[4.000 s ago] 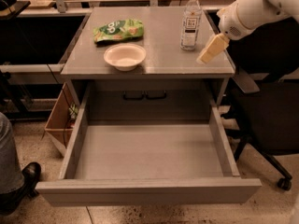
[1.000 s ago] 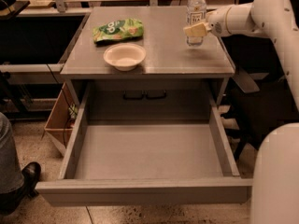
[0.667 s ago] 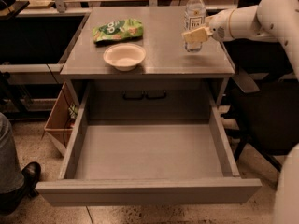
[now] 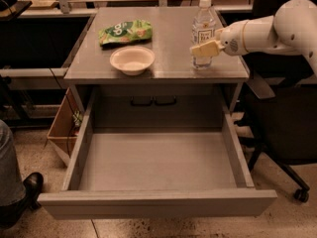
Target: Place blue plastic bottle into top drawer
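The blue plastic bottle [image 4: 203,29], clear with a white cap and a white label, stands upright at the right of the cabinet top, near its front edge. My gripper [image 4: 205,48] reaches in from the right on a white arm and is shut on the bottle's lower half, with one cream finger [image 4: 204,49] across its front. The top drawer [image 4: 158,202] is pulled fully open below the cabinet top, and its smooth grey inside [image 4: 158,160] holds nothing.
A white bowl [image 4: 132,60] and a green snack bag [image 4: 125,31] lie on the cabinet top [image 4: 173,68]. A black office chair [image 4: 287,133] stands at the right. A cardboard box [image 4: 62,128] and a person's leg and shoe [image 4: 15,182] are at the left.
My gripper has closed around the bottle. The bottle has shifted toward the front edge of the cabinet top with it. The bowl, bag and drawer have not moved.
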Tool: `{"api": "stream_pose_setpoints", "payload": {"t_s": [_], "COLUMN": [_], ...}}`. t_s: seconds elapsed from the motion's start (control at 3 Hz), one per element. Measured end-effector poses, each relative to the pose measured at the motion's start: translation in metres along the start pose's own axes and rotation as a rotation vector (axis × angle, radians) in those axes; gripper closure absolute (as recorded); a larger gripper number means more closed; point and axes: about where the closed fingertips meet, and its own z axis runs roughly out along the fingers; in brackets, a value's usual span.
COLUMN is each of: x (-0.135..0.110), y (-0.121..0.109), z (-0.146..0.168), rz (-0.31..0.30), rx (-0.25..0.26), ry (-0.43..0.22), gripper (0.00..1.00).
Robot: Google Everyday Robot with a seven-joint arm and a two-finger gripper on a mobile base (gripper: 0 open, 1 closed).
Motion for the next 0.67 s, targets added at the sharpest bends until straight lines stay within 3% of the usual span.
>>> {"api": "stream_pose_setpoints", "payload": {"t_s": [0.33,0.67], "x": [0.006,0.007], "y": [0.020,0.059], "z": [-0.001,-0.026], "rz": [0.004,0.005], "rx": [-0.033,-0.070], "ry": [0.002,-0.016], "gripper": [1.00,1.00]}}
